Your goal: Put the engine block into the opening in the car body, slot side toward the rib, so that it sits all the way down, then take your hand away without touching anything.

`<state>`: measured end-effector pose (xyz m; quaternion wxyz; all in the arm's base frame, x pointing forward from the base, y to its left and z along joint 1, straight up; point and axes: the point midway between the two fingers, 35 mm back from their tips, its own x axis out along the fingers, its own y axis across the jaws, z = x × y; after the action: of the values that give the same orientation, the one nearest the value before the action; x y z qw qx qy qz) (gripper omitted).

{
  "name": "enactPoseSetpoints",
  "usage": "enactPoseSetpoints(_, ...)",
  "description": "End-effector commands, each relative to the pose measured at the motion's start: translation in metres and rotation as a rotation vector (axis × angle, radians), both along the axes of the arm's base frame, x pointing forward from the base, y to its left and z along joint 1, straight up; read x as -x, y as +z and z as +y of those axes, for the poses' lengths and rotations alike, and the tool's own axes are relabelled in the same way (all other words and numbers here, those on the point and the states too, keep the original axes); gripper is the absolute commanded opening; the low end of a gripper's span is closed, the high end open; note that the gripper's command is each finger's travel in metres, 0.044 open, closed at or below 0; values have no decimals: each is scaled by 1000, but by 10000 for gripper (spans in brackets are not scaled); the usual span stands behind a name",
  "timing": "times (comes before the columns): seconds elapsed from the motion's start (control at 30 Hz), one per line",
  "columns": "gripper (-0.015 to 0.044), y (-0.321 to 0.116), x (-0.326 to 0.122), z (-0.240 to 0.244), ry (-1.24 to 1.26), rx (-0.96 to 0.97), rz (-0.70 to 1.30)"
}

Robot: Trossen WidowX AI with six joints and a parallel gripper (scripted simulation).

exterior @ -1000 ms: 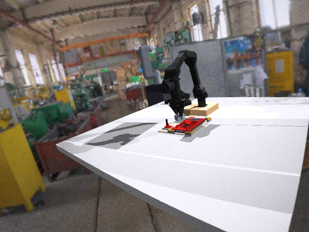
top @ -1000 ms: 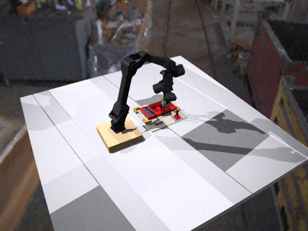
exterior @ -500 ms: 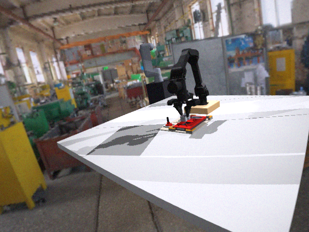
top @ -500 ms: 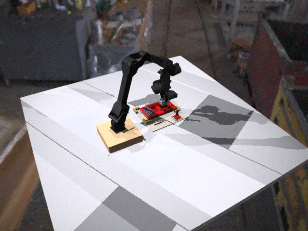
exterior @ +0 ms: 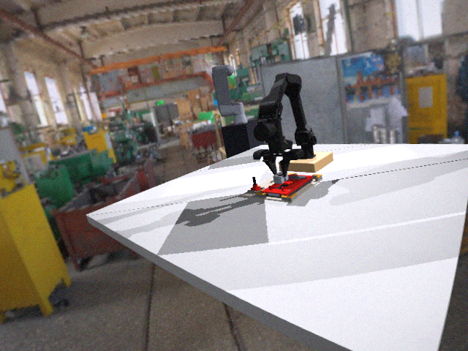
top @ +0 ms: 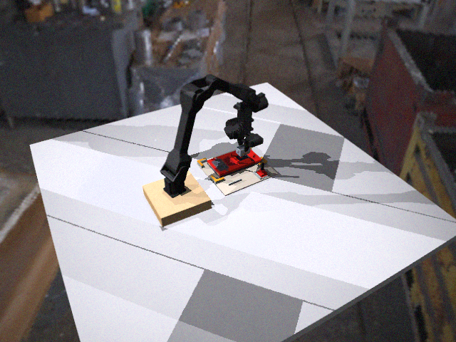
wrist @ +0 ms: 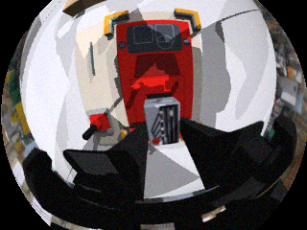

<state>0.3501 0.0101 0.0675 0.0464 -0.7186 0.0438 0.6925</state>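
The grey engine block (top: 241, 151) (exterior: 278, 179) (wrist: 161, 121) is between the fingers of my gripper (top: 241, 147) (exterior: 279, 175) (wrist: 163, 123), which is shut on it. The block stands upright, with its ribbed top and a small red spot facing the wrist camera. It is over the front part of the red car body (top: 228, 169) (exterior: 275, 190) (wrist: 126, 72), and most or all of it shows above the body's top. The block and the fingers hide most of the opening. A dark strip shows at the block's edge in the wrist view. Whether the block's bottom is in the opening, I cannot tell.
The car body lies on a beige board (top: 228, 189) (wrist: 84, 62) between yellow corner brackets (top: 217, 179) (wrist: 188, 18). A red piece with a black peg (top: 261, 172) (exterior: 254, 186) (wrist: 98, 123) stands on the board beside the body. The arm's wooden base (top: 177, 206) (exterior: 315, 164) is farther back.
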Motion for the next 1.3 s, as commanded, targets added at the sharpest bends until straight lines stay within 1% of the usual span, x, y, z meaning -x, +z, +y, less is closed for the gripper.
enactPoseSetpoints(0.0,159,0,-1,0,5,-2,-4)
enactPoseSetpoints(0.23,159,1,-2,1,-81,-6,-4)
enactPoseSetpoints(0.73,159,1,-2,1,-81,-6,-4)
enactPoseSetpoints(1.1,159,0,-2,1,78,0,-5)
enactPoseSetpoints(1.27,159,-1,-2,1,42,-1,-4)
